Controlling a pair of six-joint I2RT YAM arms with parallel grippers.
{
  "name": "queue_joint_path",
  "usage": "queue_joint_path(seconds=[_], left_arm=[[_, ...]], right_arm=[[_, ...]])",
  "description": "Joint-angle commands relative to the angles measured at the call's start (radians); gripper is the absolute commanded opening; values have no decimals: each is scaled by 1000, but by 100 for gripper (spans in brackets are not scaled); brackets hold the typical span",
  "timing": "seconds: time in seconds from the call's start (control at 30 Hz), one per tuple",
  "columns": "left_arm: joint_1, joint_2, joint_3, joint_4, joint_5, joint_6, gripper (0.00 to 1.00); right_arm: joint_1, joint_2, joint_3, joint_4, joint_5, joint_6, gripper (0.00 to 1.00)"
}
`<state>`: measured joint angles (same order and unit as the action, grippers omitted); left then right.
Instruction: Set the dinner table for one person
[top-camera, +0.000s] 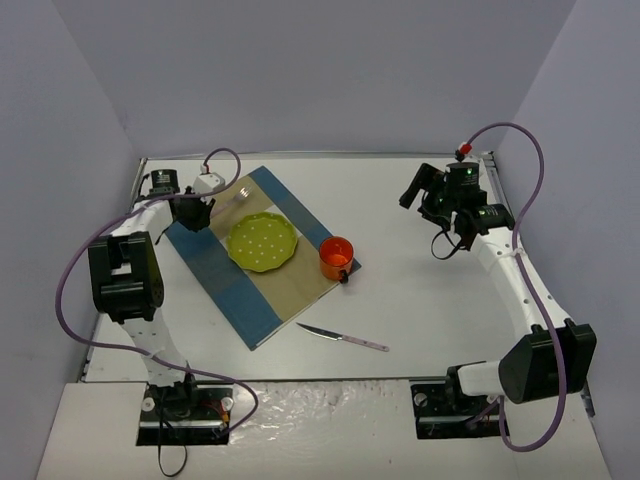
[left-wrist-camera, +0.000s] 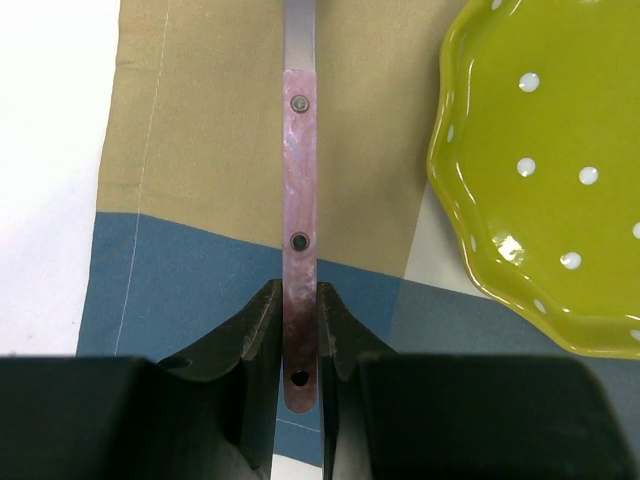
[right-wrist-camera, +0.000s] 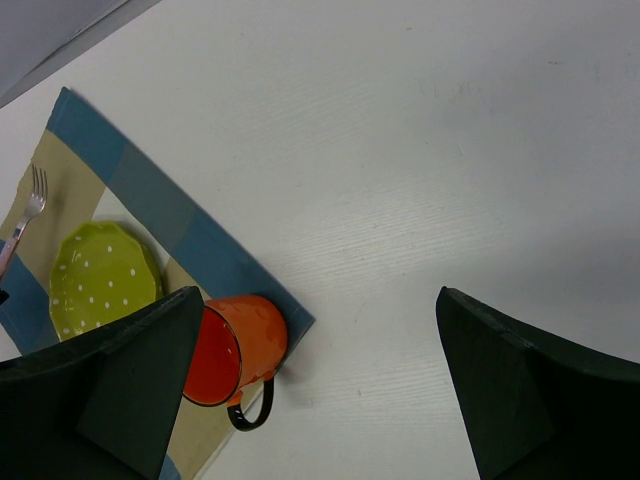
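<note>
Top view: large white flat rectangular dinner table (top-camera: 430, 300) spanning the scene, blue-and-tan cloth placemat (top-camera: 215, 275) left of centre, green white-dotted scalloped plate (top-camera: 262, 242) on it, orange mug (top-camera: 337, 258) at its right corner, pink-handled knife (top-camera: 343, 338) on bare table nearer, left wrist view: left gripper (left-wrist-camera: 299, 300) clamped on pink-handled metal fork (left-wrist-camera: 299, 170), over placemat left of plate, right wrist view: right gripper (right-wrist-camera: 320, 330) wide open, empty, above table right of mug.

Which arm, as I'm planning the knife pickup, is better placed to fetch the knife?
Likely right: the right gripper is open and empty, while the left gripper is shut on the fork; the knife lies nearer the right arm's base.
</note>
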<state>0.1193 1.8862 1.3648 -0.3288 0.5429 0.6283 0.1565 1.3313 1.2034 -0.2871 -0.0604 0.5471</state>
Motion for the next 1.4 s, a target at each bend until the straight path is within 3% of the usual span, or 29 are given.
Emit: queue_joint_path(seconds=[0.0,0.6,0.77,0.97,1.37], left_arm=[[19,-9,71,80,43,40,0],[28,110,129,62,27,59,0],[28,131,134,55,-1,70,9],[28,156,140,59,-28,66,27],[28,128,111,141,-106,25,36]], right_arm=[[-8,14,17,59,-28,-19,98],[-8,72,38,60,-76,-4,98],[-8,66,31,61,-74,-4,98],[-8,65,29,60,-80,-10,98],[-8,52,28,60,-90,-23,98]])
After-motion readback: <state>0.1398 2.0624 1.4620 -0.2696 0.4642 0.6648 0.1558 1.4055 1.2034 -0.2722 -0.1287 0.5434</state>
